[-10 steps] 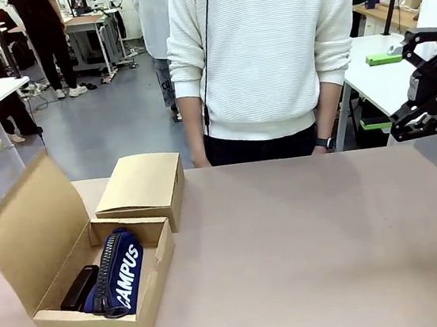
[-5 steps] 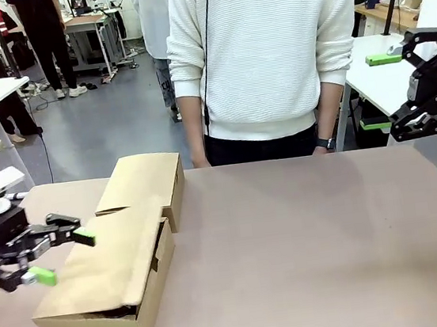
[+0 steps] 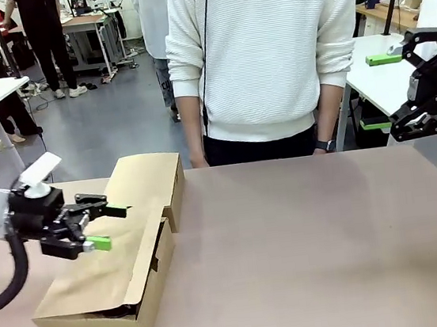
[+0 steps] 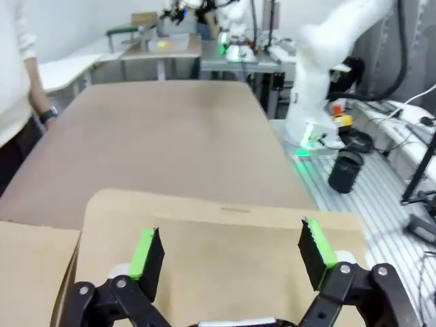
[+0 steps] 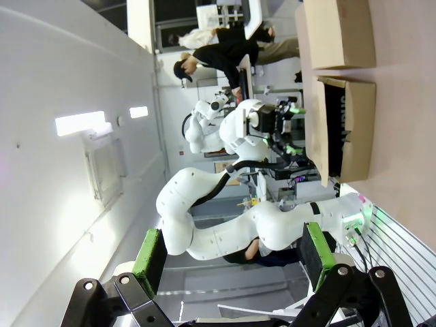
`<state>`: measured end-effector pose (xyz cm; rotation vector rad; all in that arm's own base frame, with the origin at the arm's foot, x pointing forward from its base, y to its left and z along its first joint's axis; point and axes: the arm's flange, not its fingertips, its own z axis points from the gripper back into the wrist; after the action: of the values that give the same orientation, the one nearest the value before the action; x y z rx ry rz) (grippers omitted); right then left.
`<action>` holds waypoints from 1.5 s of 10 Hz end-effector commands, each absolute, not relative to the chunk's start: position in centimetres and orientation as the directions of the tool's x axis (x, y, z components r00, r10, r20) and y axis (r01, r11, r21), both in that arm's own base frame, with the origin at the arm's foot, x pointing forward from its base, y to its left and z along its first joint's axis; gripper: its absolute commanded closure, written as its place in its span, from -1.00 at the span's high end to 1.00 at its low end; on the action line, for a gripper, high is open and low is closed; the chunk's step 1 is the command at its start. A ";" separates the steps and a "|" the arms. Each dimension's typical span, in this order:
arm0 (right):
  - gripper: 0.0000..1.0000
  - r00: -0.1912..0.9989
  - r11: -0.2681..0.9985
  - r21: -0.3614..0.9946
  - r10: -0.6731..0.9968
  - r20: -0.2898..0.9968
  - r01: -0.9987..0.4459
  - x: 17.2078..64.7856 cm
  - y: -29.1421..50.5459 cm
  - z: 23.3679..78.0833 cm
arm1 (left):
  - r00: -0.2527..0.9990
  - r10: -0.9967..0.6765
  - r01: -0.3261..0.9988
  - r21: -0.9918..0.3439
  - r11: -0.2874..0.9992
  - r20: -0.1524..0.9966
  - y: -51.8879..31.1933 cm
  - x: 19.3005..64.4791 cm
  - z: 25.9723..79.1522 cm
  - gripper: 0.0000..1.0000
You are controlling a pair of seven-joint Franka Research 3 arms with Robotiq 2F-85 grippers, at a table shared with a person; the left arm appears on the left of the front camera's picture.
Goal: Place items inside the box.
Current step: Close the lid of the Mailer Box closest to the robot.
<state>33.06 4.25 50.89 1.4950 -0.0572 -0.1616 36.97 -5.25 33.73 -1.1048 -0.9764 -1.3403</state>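
The box (image 3: 107,293) sits at the near left of the table (image 3: 308,240) with its lid (image 3: 107,261) lowered almost flat over it, so the step in hand looks like closing up, the packing itself seemingly done. The left gripper (image 3: 103,228) hovers just over the lid, jaws open and empty; in the left wrist view its green pads (image 4: 145,253) stand wide apart above the bare cardboard of the lid (image 4: 225,252), and whether they touch it I cannot tell. The lid is not fully seated: a dark gap shows under its near edge and right side. The next move, as I judge it, calls for a press down on the lid until it sits flush, perhaps tucking the front flap, without shoving the box along the table. The items are hidden by the lid, so what lies inside cannot be checked. A second, closed box (image 3: 143,185) stands just beyond the first, touching or nearly so. The right gripper (image 3: 420,83) hangs high at the far right, well away from the work, jaws open and empty. The person (image 3: 265,54) stands at the far edge, hands hidden below the table line.
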 end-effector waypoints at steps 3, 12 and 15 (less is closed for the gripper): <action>1.00 0.988 0.047 0.997 -0.145 -0.056 0.064 33.1 4.4 51.3 | -0.043 -0.322 0.999 0.031 -0.041 0.946 -8.0 33.6 29.3 1.00; 1.00 0.988 0.047 0.997 -0.145 -0.056 0.064 33.1 4.4 51.3 | 0.457 -0.349 0.885 -0.457 0.087 0.818 2.5 31.7 42.3 1.00; 1.00 0.988 0.047 0.997 -0.145 -0.056 0.064 33.1 4.4 51.3 | 0.857 -0.072 0.512 -0.828 0.229 0.511 5.7 32.9 45.9 1.00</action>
<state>33.06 4.24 50.89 1.4951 -0.0573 -0.1618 31.85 6.07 44.25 -1.1860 -0.4590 -0.7009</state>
